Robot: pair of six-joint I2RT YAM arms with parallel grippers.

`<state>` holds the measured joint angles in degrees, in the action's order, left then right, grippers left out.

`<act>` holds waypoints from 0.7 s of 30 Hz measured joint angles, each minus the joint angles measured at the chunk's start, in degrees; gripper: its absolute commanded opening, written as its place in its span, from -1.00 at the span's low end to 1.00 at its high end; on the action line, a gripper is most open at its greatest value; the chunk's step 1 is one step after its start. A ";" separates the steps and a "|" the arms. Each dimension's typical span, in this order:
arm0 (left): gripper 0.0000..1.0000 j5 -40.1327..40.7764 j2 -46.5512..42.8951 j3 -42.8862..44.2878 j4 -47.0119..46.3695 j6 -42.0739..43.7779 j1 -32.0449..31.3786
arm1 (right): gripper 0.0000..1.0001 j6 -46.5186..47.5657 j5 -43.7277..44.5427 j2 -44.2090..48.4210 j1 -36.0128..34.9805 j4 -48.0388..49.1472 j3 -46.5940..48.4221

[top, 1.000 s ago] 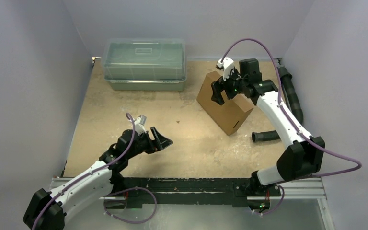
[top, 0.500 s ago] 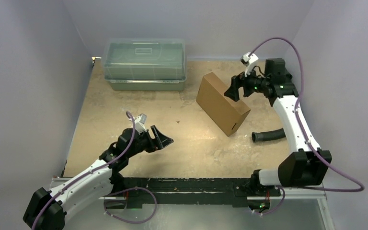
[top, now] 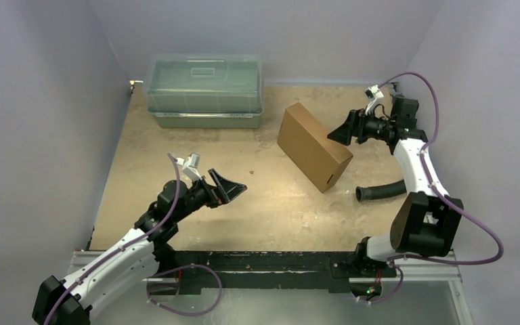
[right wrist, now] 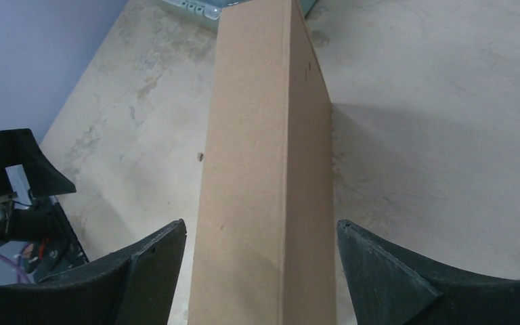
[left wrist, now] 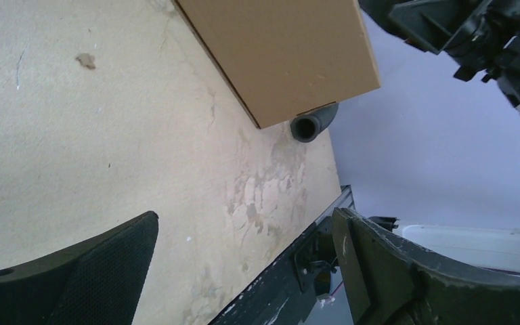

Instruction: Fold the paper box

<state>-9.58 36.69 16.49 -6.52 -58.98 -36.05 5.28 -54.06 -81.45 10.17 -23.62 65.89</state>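
Top view: paper box (top: 313, 144) is seen closed on the surface (top: 176, 156) at 2 to 3 o'clock of centre; left tool (top: 233, 191) is held open at 7 o'clock, right tool (top: 336, 133) open just off the box's 3 o'clock side. Left wrist: box is sighted at 12 o'clock beyond empty jaws. Right wrist: box is framed between spread jaws, untouched.

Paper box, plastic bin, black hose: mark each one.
paper box (top: 311, 142), top external view, broad upper face.
plastic bin (top: 204, 80), top external view, lid.
black hose (top: 381, 191), top external view, mid-length.
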 measured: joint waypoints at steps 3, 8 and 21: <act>0.98 0.15 -0.20 0.02 -1.55 -1.05 0.00 | 0.59 -1.07 -1.62 -0.94 0.00 1.07 -1.07; 0.94 -0.31 1.60 0.02 -3.19 -2.19 0.00 | 0.44 -2.12 -2.67 -1.01 -0.02 2.08 -1.64; 0.80 -1.11 2.32 0.02 -4.44 -3.23 0.00 | 0.24 -2.95 -2.40 -1.03 -0.52 2.36 -2.14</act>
<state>-10.70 39.00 16.51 -10.96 -62.22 -36.05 2.33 -56.47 -82.48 9.65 -21.26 63.75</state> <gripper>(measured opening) 0.907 0.643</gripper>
